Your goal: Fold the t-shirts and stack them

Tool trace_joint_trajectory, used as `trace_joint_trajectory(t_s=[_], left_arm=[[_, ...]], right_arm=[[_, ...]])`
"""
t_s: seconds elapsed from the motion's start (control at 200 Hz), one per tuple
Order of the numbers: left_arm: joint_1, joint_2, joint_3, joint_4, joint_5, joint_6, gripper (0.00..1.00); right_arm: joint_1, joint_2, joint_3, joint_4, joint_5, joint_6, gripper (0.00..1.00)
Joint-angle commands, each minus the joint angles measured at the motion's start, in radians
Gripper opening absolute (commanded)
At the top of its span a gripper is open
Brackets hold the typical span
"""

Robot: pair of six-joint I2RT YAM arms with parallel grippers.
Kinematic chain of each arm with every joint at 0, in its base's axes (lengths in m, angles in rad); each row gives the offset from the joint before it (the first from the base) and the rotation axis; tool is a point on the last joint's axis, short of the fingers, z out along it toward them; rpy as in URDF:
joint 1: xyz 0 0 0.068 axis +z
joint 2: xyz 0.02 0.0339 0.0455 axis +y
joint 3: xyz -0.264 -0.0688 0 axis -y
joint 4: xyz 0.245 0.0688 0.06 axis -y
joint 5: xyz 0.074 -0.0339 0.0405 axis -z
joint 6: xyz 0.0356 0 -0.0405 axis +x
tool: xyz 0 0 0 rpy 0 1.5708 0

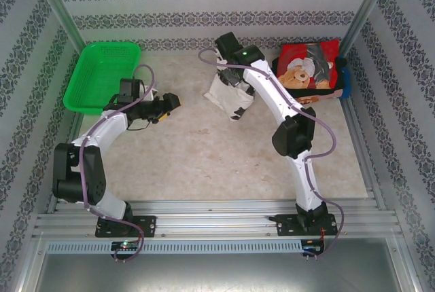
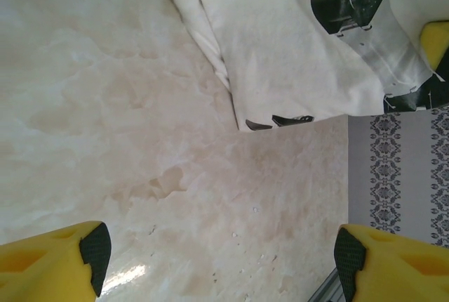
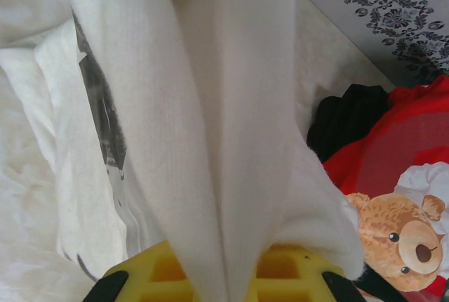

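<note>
White t-shirt, folded and not yet stacked, hangs clamped in the right gripper near the folded red teddy-bear shirt, while the left gripper hovers empty, fingers apart.

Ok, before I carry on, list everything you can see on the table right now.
white t-shirt: one, white with black print, far middle, folded
red t-shirt: one, red with teddy-bear print, on top of the folded pile, far right
black t-shirt: one, black, under the red one
blue t-shirt: one, blue, at the pile's right edge
basket: one, green mesh, far left
table: one, beige marbled
left gripper: open, over bare table
right gripper: shut on the white t-shirt
</note>
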Motion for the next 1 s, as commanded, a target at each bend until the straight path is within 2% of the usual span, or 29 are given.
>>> trace_joint_trajectory(t_s=[0.0,0.165,0.37,0.729,0.994], left_arm=[[0.017,-0.038,-0.012,-0.05,-0.006,0.042,0.84],[0.028,-0.054,-0.022,-0.086,-0.023,0.061,0.84],[0.034,-0.083,-0.034,-0.156,-0.068,0.091,0.84],[0.034,-0.138,-0.133,-0.124,-0.126,0.041,0.84],[0.034,-0.156,-0.11,-0.14,-0.14,0.04,0.86]], right_arm=[[-0.034,0.017,0.031,0.047,0.037,-0.089,0.0],[-0.093,0.021,0.021,0.141,-0.01,-0.155,0.0],[-0.224,0.053,0.06,0.247,-0.104,-0.21,0.0],[-0.446,0.019,0.054,0.238,-0.143,-0.07,0.0],[-0.573,-0.025,0.034,0.248,-0.18,-0.013,0.0]])
